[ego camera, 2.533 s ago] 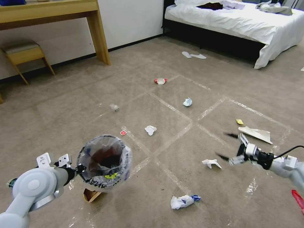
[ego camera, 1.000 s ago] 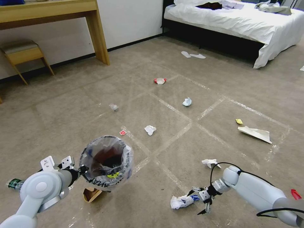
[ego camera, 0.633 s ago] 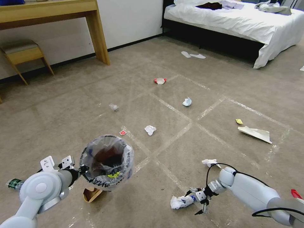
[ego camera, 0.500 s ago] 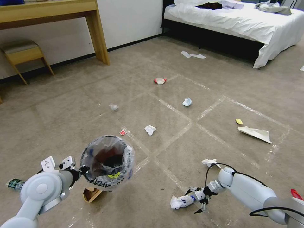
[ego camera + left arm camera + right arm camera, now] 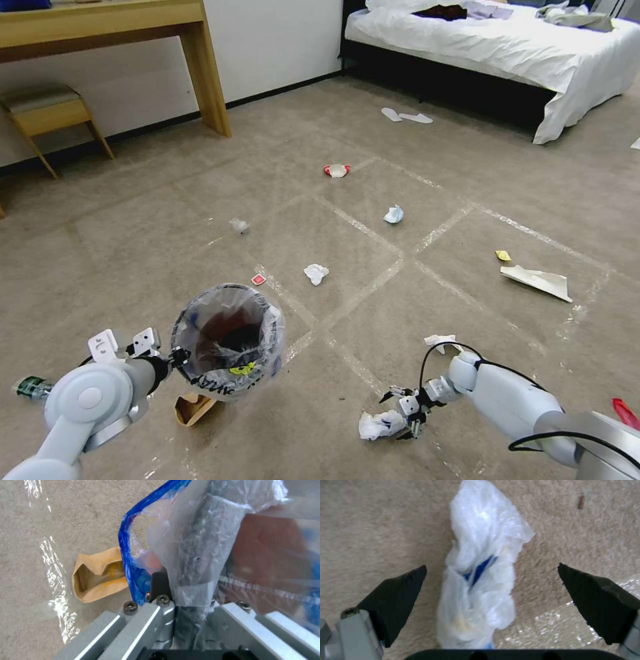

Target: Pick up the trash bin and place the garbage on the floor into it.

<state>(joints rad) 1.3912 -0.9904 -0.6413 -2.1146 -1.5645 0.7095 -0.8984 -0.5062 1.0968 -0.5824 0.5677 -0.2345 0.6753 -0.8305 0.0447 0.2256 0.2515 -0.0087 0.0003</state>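
The garbage nearest the robot is a crumpled white plastic wad (image 5: 480,580) with a blue streak, lying on the floor (image 5: 347,293). The right gripper (image 5: 493,602) straddles it with fingers wide apart. The wad looks very light and soft, so a pinch across its thick middle should hold it. The left gripper (image 5: 186,600) is clamped on the rim of the trash bin (image 5: 228,340), holding it above the carpet.
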